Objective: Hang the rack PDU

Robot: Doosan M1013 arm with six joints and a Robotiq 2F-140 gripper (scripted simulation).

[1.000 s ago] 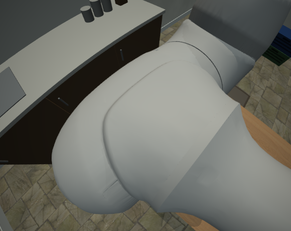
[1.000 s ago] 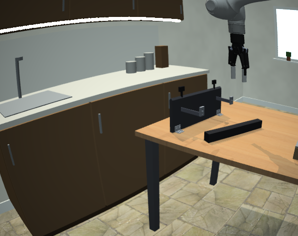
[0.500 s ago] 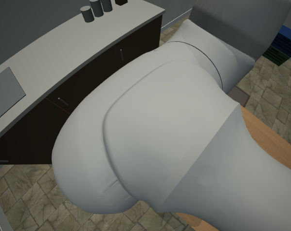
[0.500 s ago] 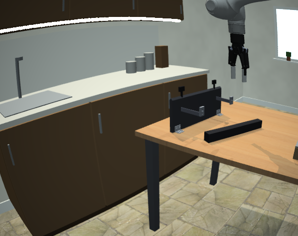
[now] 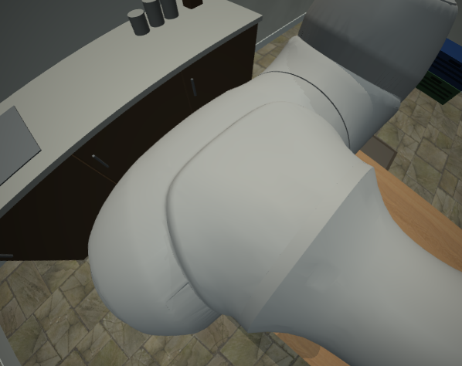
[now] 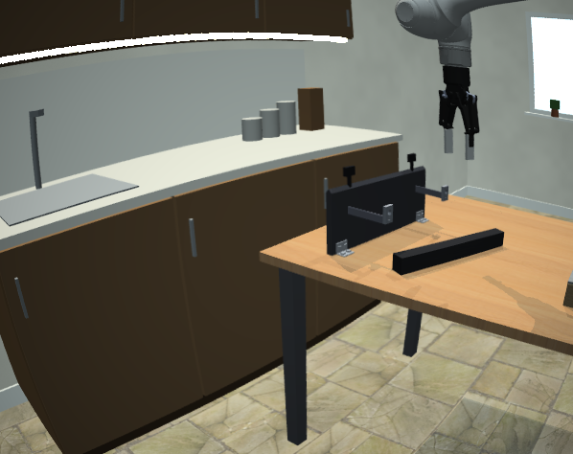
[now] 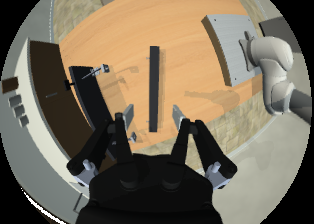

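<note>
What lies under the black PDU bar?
The PDU lies flat on the wooden table, apart from the upright panel. Its rear buttons cannot be seen. The gripper hangs above, holding nothing.
</note>
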